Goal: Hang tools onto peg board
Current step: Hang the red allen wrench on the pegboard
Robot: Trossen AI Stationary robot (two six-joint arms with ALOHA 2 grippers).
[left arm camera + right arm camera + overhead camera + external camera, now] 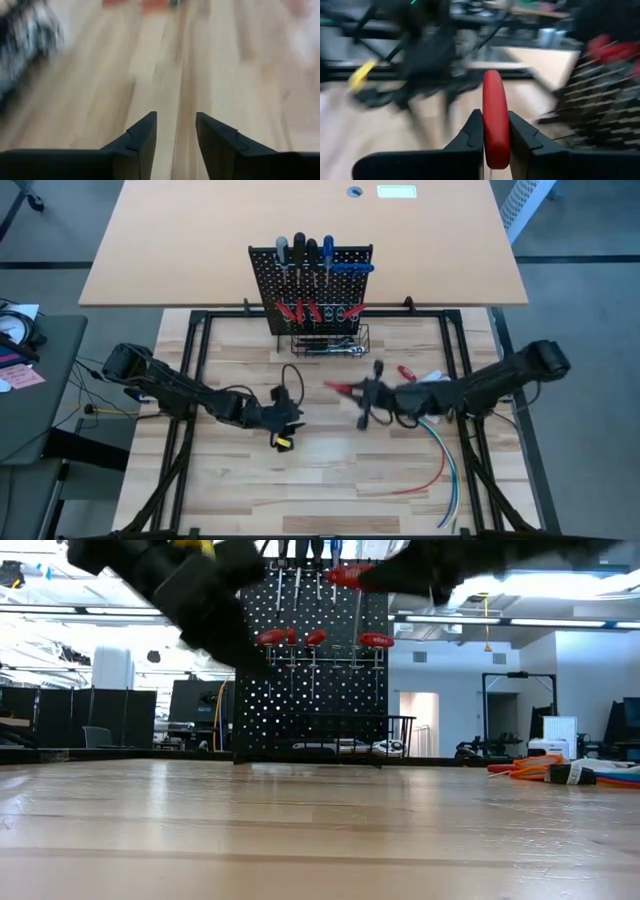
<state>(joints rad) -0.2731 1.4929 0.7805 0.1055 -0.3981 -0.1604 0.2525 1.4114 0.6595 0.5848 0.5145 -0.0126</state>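
The black peg board (310,275) stands upright at the table's far middle. Screwdrivers stick in its top rail, small red-handled tools (310,310) hang lower, and a wire basket (328,342) sits at its base. My right gripper (365,395) is in front of the board, above the table, shut on a red-handled tool (338,387). My left gripper (285,420) hovers to the left of it, open and empty, and its fingers (142,135) show only bare wood between them. Another red-handled tool (405,372) lies flat on the table. My right gripper pinches the tool's red handle (495,107) between its two fingers, one on each flat side. The handle's rounded end sticks out past the fingertips toward the table's left. The tool is lifted clear of the table, and it shows high in the low view (350,577).
Red, blue and white cables (445,455) trail over the table's right near part. A tan desk (300,230) stands behind the peg board. The wooden tabletop (330,480) is bare at the near middle.
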